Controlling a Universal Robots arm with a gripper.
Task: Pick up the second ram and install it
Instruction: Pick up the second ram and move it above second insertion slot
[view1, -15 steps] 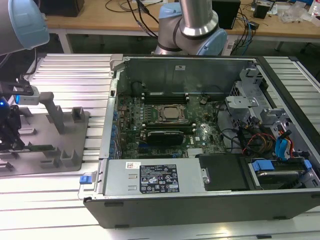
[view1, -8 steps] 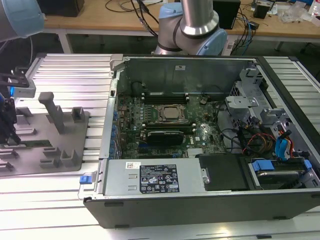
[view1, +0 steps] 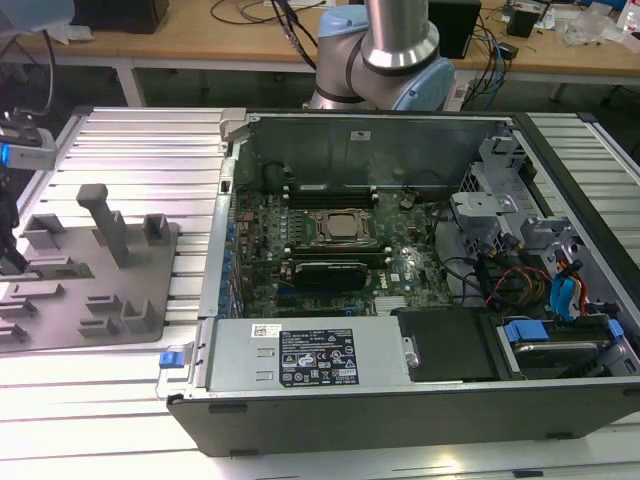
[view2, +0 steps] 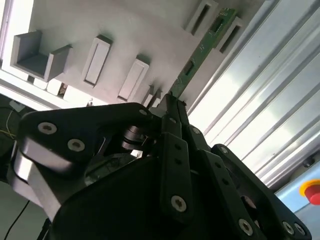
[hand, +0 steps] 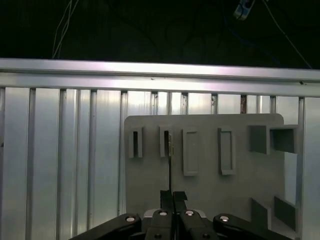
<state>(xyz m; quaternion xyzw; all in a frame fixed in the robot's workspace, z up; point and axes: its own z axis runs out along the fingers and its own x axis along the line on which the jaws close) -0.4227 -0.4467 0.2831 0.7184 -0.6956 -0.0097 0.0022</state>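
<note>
Entry, gripper (view2: 170, 104): in second wrist view we log fingers (view2: 172, 140) pressed together, pinching second ram (view2: 192, 65) near its middle.

Entry, second ram: thin green board, standing on edge, running out both ways from fingertips across grey holder plate (view2: 125, 25). Far end sits among plate's slotted pegs. We cannot tell whether it is seated or lifted clear.

Entry, plate: lies on ribbed metal table (view1: 130, 150), toward the exterior view's left of open computer case (view1: 400, 420), motherboard (view1: 400, 270) exposed inside.
</note>
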